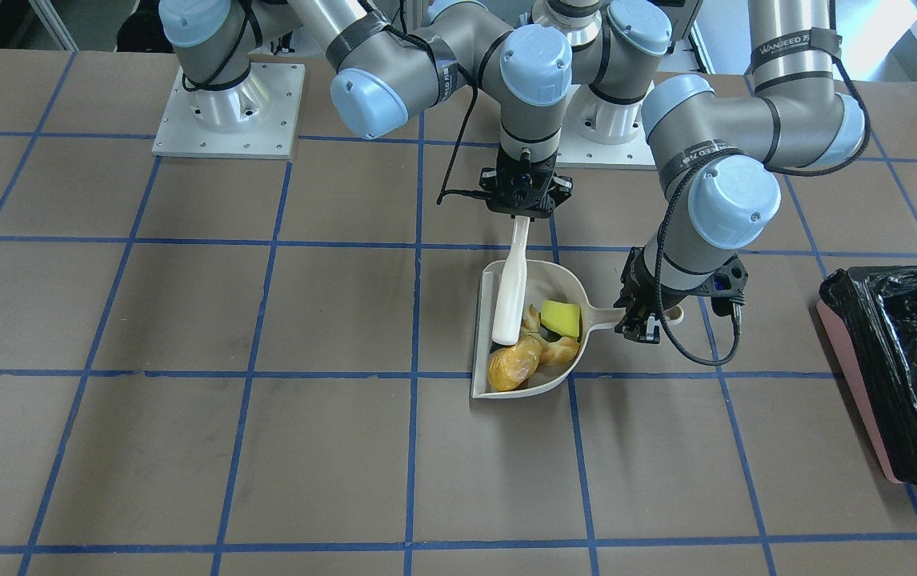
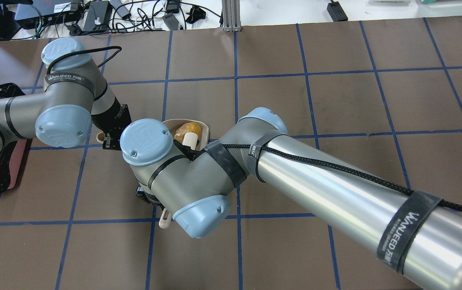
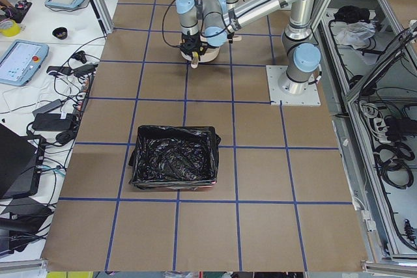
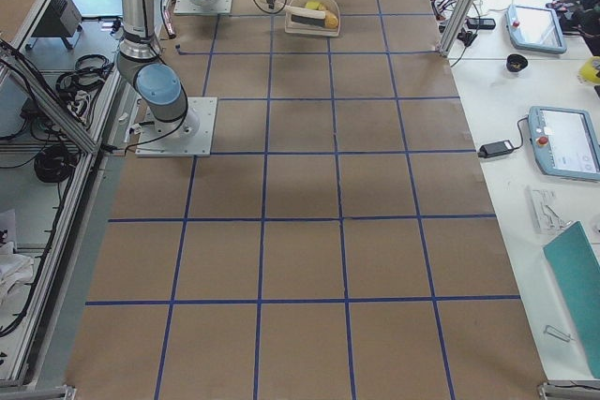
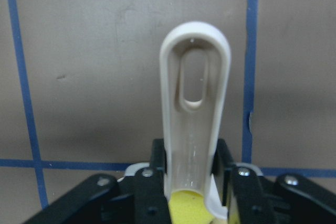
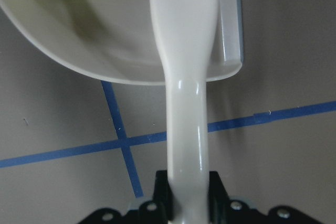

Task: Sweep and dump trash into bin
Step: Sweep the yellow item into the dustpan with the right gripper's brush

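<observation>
At the middle of the brown, blue-taped table, a beige dustpan holds all three pieces of trash. The yellow sponge with its green layer sits deepest, near the handle. The tan croissant lies just beside it, and the golden-brown roll sits nearest the pan's open edge.

The left pincer is clamped on the dustpan's handle, and the wrist view shows its black fingers pressed against both sides of the looped grip. The right pincer pinches the stem of a white brush, which reaches down into the pan. The brush's far end is just beside the roll and the croissant.

The bin, pink and lined with a crinkled black bag, stands on the table well apart from the pan, off to the robot's left. Nothing can be made out inside the bin's glossy folds.
</observation>
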Controlling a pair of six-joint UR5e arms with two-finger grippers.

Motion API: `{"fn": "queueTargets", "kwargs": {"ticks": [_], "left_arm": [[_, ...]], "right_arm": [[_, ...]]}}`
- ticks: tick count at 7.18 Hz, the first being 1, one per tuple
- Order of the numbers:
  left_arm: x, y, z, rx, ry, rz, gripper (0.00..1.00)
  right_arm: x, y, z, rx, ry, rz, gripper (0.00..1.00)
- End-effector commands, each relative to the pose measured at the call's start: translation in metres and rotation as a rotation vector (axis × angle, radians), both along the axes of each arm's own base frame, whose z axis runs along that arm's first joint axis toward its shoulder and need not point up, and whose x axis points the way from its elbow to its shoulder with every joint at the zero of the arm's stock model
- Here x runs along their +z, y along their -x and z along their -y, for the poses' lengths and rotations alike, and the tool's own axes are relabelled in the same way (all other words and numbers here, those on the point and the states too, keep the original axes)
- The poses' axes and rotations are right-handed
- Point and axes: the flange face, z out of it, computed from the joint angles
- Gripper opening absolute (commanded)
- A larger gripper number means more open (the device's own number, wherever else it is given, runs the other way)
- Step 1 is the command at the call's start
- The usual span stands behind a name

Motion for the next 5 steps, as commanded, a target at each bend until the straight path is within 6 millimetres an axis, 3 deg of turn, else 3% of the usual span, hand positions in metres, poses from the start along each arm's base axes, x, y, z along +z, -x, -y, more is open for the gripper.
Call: {"fn": "queueTargets", "kwargs": {"ticks": [1,2,5], "left_arm": [[0.005,-0.003,0.008,-0.042,0.05,-0.091,0.0],[0.011,-0.002,0.011,-0.085,0.075,-0.129,0.0],[0.008,-0.033,0.013,-0.103,0.083,-0.184,0.0]], "right_arm": [[0.016,0.004,0.002,0.042,0.013,-0.068,0.17],[0.028,0.011,-0.002,0.066,-0.003,-0.09,0.17],[0.06,0.038,-0.016,0.149,0.001,-0.194,0.18]]}}
